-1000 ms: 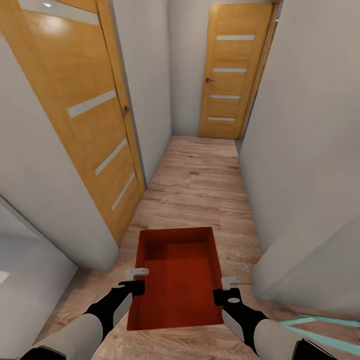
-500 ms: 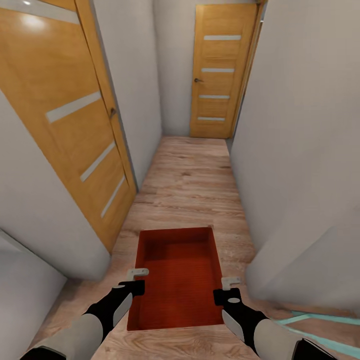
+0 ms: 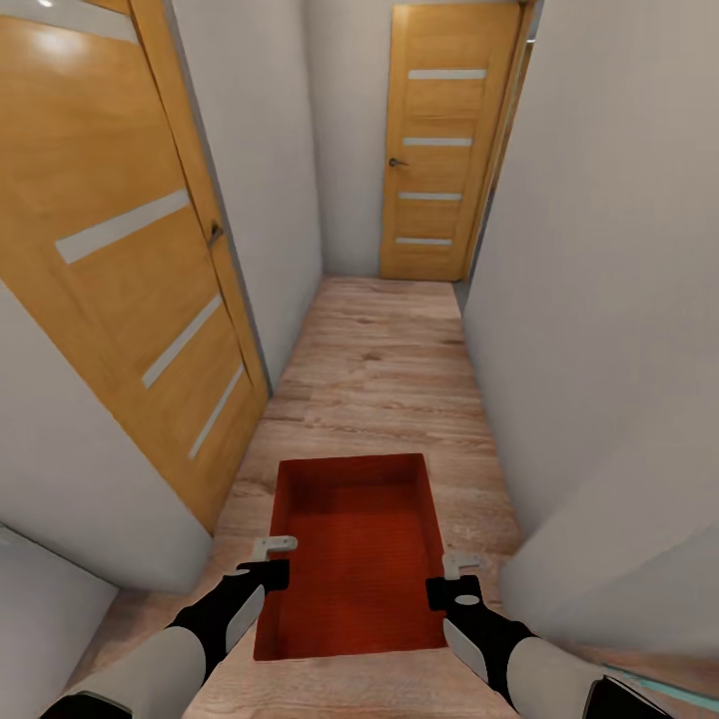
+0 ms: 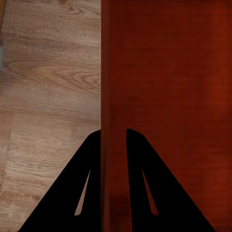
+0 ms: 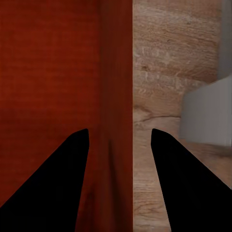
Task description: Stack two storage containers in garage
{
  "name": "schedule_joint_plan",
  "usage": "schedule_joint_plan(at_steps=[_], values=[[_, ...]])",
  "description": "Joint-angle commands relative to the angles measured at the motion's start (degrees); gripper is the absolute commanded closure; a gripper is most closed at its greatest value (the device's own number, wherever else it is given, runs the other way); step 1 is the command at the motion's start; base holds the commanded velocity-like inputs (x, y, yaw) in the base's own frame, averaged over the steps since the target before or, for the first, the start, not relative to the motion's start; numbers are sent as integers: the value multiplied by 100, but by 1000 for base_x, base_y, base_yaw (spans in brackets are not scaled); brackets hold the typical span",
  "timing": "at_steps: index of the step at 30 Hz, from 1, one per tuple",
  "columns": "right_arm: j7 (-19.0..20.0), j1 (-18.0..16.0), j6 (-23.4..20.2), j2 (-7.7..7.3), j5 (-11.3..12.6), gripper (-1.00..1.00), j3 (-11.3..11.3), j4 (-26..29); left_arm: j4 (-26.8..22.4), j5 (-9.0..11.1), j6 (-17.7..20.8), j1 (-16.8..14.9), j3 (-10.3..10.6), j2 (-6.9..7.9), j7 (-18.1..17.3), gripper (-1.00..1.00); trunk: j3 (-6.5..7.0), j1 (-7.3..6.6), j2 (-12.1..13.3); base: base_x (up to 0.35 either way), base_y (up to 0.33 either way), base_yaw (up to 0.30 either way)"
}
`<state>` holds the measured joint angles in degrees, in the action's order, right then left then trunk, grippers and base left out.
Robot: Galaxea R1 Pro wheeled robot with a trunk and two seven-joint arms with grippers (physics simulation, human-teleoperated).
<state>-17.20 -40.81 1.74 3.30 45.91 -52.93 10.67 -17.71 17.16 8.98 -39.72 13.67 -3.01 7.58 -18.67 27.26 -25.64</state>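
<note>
One orange-red storage container [image 3: 355, 559] hangs level in front of me over a light wood plank floor, open top up and nothing inside. My left gripper [image 3: 275, 547] is shut on its left side wall; the left wrist view shows the black fingers [image 4: 87, 169] pinching that thin wall [image 4: 114, 72]. My right gripper [image 3: 459, 564] straddles the right side wall. In the right wrist view its fingers [image 5: 72, 164] stand apart from the wall [image 5: 118, 72], with a gap on each side.
I am in a narrow hallway with grey walls. An orange wooden door [image 3: 130, 250] lines the left wall and another [image 3: 439, 150] closes the far end. A wall corner [image 3: 599, 559] juts in close on the right, and a grey block [image 3: 40, 609] sits low on the left.
The whole view has shifted: the left door has slid further left and nearer, so I have moved along the hallway. The container and both grippers keep their places relative to me.
</note>
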Motion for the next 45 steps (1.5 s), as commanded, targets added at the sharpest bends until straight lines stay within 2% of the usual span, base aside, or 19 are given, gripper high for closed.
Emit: schedule_joint_plan(at_steps=[1,45], values=[[-20,-6,20,-5,218,100,7,-21,-30,-20,-24,-1,198,72,85,100,-9,6,-9,323,0,0],[-20,-6,20,-14,221,100,10,-21,-30,-37,-28,-1,201,72,83,100,-9,6,-9,323,0,0]])
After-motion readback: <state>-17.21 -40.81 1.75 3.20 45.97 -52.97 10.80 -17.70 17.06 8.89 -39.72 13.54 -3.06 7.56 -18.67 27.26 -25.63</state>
